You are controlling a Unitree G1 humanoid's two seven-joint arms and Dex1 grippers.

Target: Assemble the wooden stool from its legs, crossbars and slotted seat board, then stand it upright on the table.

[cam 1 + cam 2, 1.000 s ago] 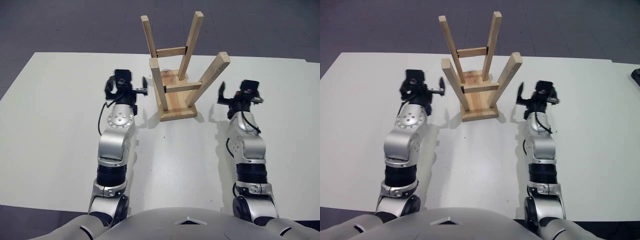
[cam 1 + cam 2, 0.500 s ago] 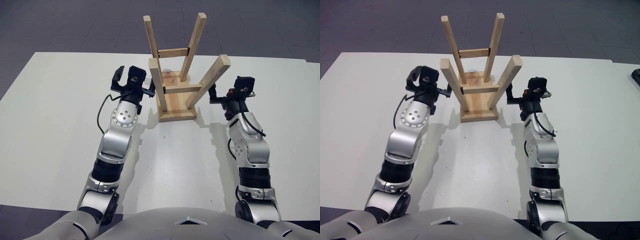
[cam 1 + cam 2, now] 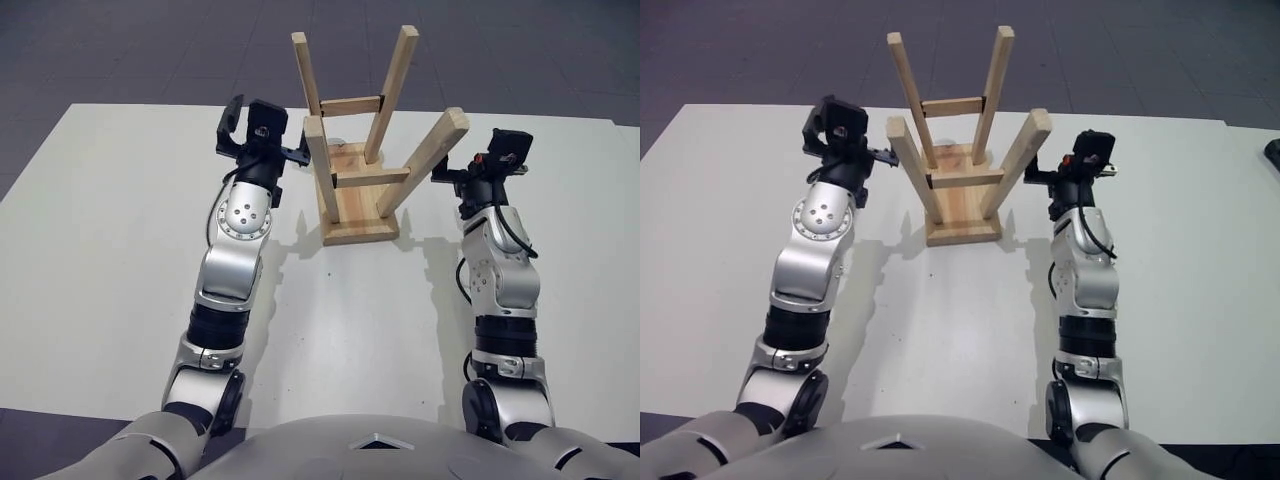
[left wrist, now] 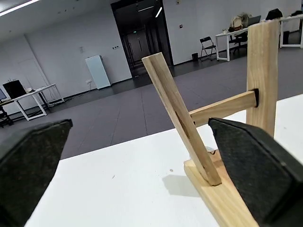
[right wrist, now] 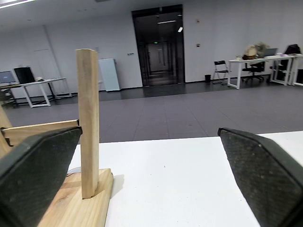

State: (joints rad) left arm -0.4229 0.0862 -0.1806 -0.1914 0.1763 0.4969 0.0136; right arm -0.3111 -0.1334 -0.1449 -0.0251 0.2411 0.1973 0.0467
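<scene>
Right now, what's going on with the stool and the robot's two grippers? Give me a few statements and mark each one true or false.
1. The stool is upside down, with its seat board on the table. True.
2. The left gripper is clamped on a leg. False: it is open, beside the near left leg.
3. A loose leg lies on the table. False: all four legs stand in the seat board.
4. The right gripper is open, by the near right leg. True.
</scene>
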